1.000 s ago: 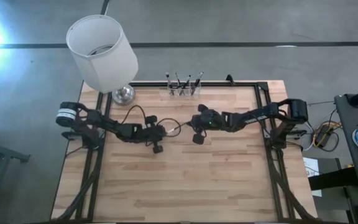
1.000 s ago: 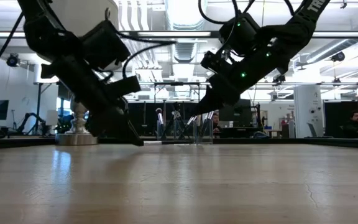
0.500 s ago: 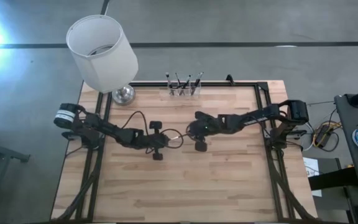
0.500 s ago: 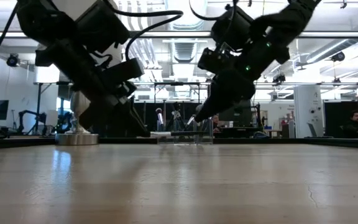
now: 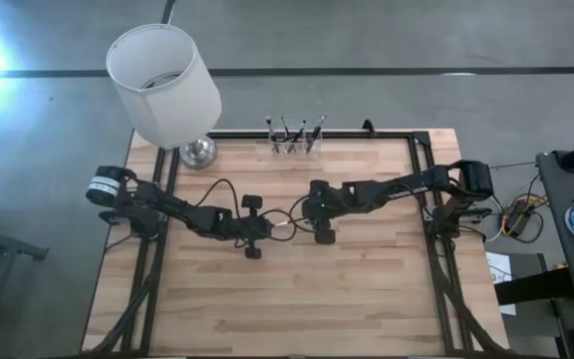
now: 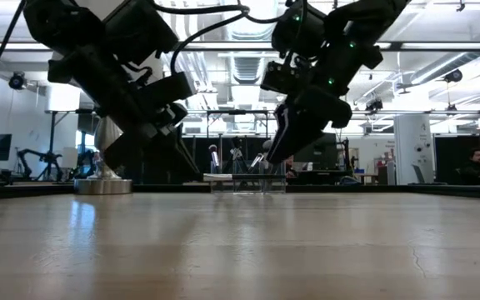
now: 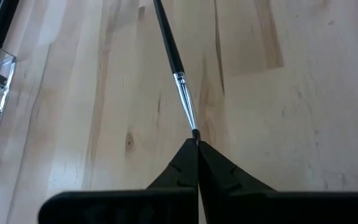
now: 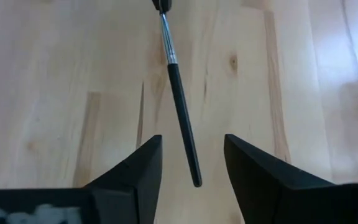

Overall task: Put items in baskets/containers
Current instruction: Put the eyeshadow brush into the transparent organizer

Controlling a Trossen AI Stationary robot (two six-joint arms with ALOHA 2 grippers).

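A thin makeup brush with a black handle and a silver ferrule sticks out from my left gripper, which is shut on it over the middle of the table. My right gripper is open. Its fingers stand on either side of the handle's free end without touching it. In the high view the two grippers face each other, left and right. The clear container stands at the far edge with several brushes upright in it. My left gripper pinches the brush by its tip end, just past the silver ferrule, between its two fingertips. The fingers come from the table's left and lie in line with the brush. The handle points away toward my right gripper, clear of the wood.
A lamp with a white shade and a silver base stands at the far left corner. Black frame rails run along the table's edges. Bare wood fills the near half.
My right gripper has opened and let go of the brush handle, which now stays in my left gripper alone. Both grippers have shifted a little toward the table's near edge.
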